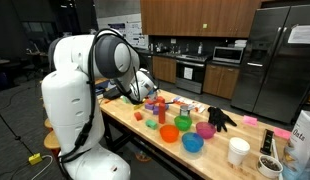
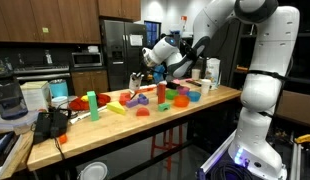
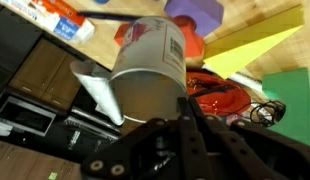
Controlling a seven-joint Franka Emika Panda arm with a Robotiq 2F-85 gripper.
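Aloft, jaws clamp can (image 3: 150, 65) (tilted), open air above table (image 2: 145, 118).

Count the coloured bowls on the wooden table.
4: orange bowl, green bowl beyond it, blue bowl nearest the camera, magenta bowl beside the black glove. More may hide behind the arm.

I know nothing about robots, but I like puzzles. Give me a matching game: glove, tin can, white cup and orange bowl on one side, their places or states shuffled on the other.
Things:
1. black fabric glove
2. silvery labelled metal can
3. white cylindrical cup
4. orange round plastic bowl

Places or states:
a. stands upright near an end of the wooden table
b. held in the pincer, off the table
c. lies limp on the table
d. sits beside a blue round bowl

Pairs: 1-c, 2-b, 3-a, 4-d.
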